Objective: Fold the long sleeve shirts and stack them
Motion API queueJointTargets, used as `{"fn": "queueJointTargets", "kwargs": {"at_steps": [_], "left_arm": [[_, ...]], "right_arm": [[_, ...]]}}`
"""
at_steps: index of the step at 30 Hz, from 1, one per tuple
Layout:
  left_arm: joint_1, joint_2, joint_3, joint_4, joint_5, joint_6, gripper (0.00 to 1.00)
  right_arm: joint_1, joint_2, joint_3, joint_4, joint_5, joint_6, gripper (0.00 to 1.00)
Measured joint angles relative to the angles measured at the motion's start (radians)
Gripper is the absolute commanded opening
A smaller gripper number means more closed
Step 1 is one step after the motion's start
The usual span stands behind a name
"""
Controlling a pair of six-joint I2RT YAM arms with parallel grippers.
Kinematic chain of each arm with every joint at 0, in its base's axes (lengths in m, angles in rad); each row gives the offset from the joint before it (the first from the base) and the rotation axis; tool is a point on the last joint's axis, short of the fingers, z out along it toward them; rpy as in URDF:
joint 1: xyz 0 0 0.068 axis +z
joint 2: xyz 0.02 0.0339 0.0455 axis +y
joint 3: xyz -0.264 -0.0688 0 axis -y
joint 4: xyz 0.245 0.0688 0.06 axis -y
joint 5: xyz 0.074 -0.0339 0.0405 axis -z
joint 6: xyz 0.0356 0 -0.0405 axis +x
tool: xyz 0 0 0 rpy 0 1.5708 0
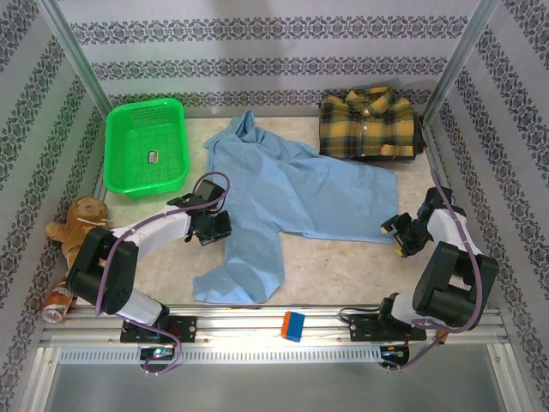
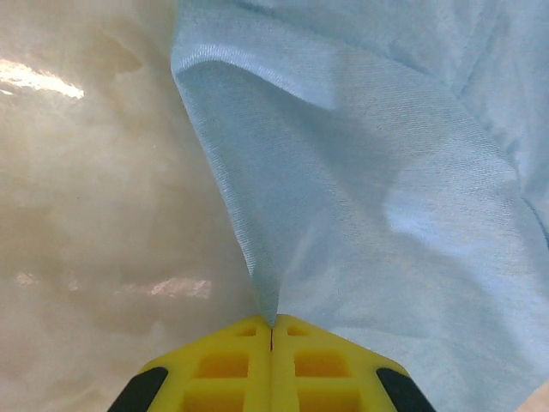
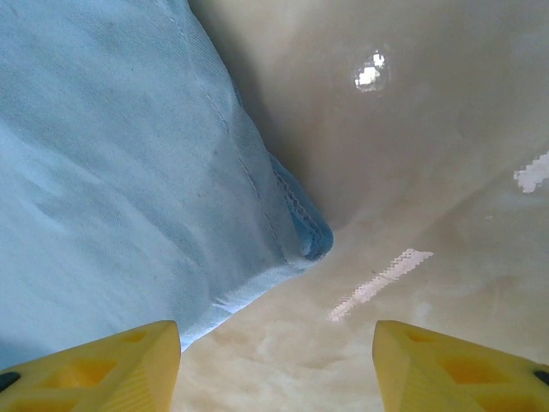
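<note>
The light blue long sleeve shirt (image 1: pixel 292 193) lies spread across the middle of the table, one sleeve trailing toward the near edge. Folded at the back right is the yellow-and-dark plaid shirt (image 1: pixel 369 124). My left gripper (image 1: pixel 214 227) sits at the blue shirt's left edge. In the left wrist view its yellow fingers (image 2: pixel 272 330) are shut, pinching a raised fold of the blue cloth (image 2: pixel 386 172). My right gripper (image 1: pixel 399 236) stands open at the shirt's right hem. In the right wrist view the hem corner (image 3: pixel 313 240) lies just ahead of the gripper (image 3: pixel 276 343), with bare table between the fingertips.
A green mesh basket (image 1: pixel 146 146) stands at the back left. A stuffed toy (image 1: pixel 79 219) and a small bottle (image 1: pixel 58 302) lie by the left wall. A blue and orange block (image 1: pixel 294 326) sits on the front rail. Bare table (image 1: pixel 343 266) shows at the near right.
</note>
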Motion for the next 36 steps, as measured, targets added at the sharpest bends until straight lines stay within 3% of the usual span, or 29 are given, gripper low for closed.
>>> {"fn": "queueJointTargets", "kwargs": {"at_steps": [29,36], "left_arm": [[0.015,-0.135,-0.011,-0.018,0.027,0.03,0.0],[0.016,-0.158,-0.028,-0.038,0.027,0.03,0.0]], "right_arm": [[0.018,0.012,-0.013,-0.018,0.001,0.002,0.57],[0.027,0.086,-0.011,0.032,0.01,0.023,0.49]]}}
